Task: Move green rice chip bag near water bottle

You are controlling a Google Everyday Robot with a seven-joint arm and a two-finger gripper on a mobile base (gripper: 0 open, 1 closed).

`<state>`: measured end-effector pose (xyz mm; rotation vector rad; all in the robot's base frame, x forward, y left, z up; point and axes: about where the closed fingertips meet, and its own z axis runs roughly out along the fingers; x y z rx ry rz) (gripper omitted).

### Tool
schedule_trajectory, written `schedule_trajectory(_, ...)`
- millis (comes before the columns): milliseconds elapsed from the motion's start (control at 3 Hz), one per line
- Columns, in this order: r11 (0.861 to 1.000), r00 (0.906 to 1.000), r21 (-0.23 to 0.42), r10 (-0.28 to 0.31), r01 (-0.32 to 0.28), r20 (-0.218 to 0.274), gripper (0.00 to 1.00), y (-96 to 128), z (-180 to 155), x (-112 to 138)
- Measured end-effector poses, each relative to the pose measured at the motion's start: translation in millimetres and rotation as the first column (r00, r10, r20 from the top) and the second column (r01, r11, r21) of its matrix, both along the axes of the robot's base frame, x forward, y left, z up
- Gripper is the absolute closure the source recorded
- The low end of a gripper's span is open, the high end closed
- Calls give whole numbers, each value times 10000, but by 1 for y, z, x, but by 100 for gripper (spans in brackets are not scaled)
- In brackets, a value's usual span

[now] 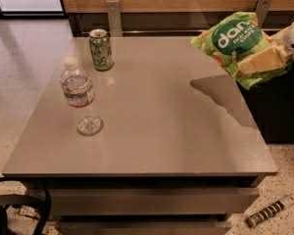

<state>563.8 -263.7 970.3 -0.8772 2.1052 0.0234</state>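
- The claw hangs at the far right edge of the view, above the right rear corner of the surface. It is clamped on the chip bag, with 1 pale finger lying across the bag's lower front.
- The bag is in the air, clear of the surface, and tilted. Its shadow falls on the surface just below it.
- The bag is bright green and crinkly, with a dark green oval logo, white lettering and small orange-brown chips pictured on the front.
- The step in hand, as I judge it, is the carry: the bag is lifted and not yet set down.
- The water bottle stands upright near the left edge, well apart from the bag. A green can stands behind it, near but not touching.
- The next move calls for a short sweep down and left over the surface. The bag then needs lowering onto the bare patch right of the bottle, without knocking the bottle or the can.
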Motion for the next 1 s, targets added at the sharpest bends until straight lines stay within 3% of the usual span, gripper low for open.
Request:
schedule_trajectory(333,9982,9984,-228,555,-552,108,100,19,-13,-37)
schedule_trajectory(667,9914,9911,-115,1303,-1300,277,100,49,-29,-78)
schedule_trajectory(1000,9866,9869,310,1594,-1602,267,100,66,-36,-95)
